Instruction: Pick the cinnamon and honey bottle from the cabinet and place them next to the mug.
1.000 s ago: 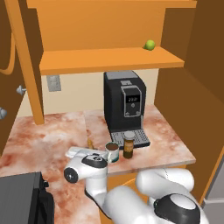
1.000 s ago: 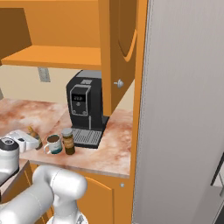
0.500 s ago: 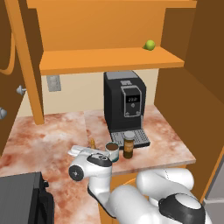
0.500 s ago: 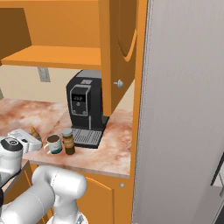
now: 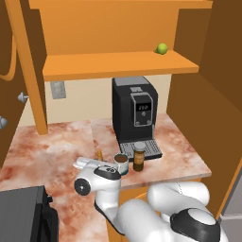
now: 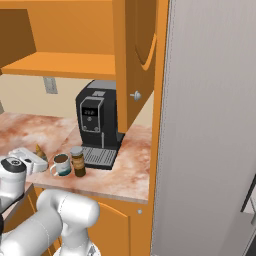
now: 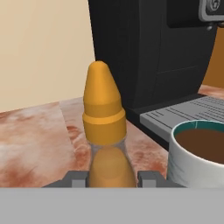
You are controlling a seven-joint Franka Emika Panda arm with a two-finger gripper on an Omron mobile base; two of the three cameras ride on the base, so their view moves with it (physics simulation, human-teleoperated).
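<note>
The honey bottle [image 7: 104, 109], amber with an orange cone cap, stands upright between my two fingertips. My gripper [image 7: 111, 179] is shut on its body. From the base views the bottle [image 5: 99, 154] [image 6: 38, 150] sits low at the counter, just left of the mug [image 5: 121, 163] [image 6: 61, 164]. The mug's [image 7: 197, 153] dark brown inside shows at my right. The cinnamon [image 5: 139, 156] [image 6: 77, 161] stands right of the mug, touching or nearly so, before the coffee machine's tray. The orange cabinet [image 5: 118, 64] hangs above.
The black coffee machine [image 5: 134, 113] [image 7: 148, 48] stands right behind the mug. A green lime [image 5: 162, 48] lies on the cabinet shelf. The open cabinet door [image 6: 137, 55] juts out on the right. A black appliance [image 5: 23, 212] occupies the near left counter.
The hand with the honey bottle has shifted only slightly beside the mug. The mug and the cinnamon have stayed put.
</note>
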